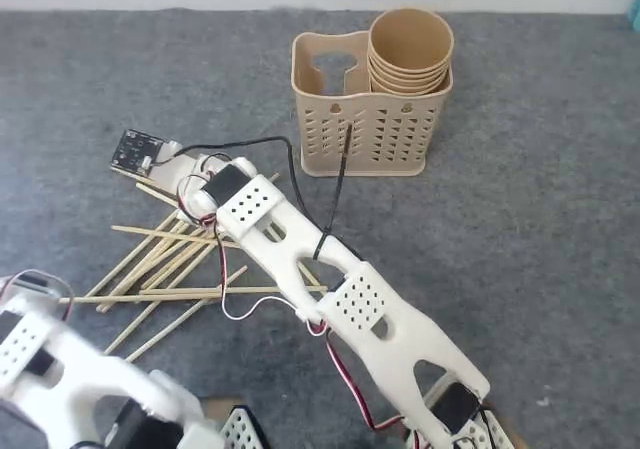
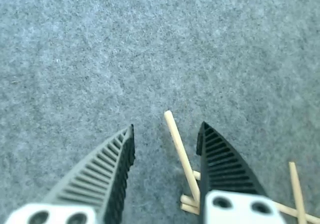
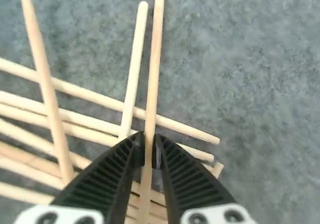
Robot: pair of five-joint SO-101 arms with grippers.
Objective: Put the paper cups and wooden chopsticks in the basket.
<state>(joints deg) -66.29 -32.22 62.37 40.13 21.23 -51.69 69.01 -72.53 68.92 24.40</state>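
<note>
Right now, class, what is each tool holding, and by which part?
The right tool grips one wooden chopstick along its shaft, well short of its far end. The left tool is open, holding nothing.

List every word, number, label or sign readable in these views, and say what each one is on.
No readable text in any view.
Small dark circuit board at an arm's tip: any markings are too small to read.
Beige perforated plastic basket: no print visible.
Stacked brown paper cups: no print visible.
Light wooden chopsticks: no print visible.
</note>
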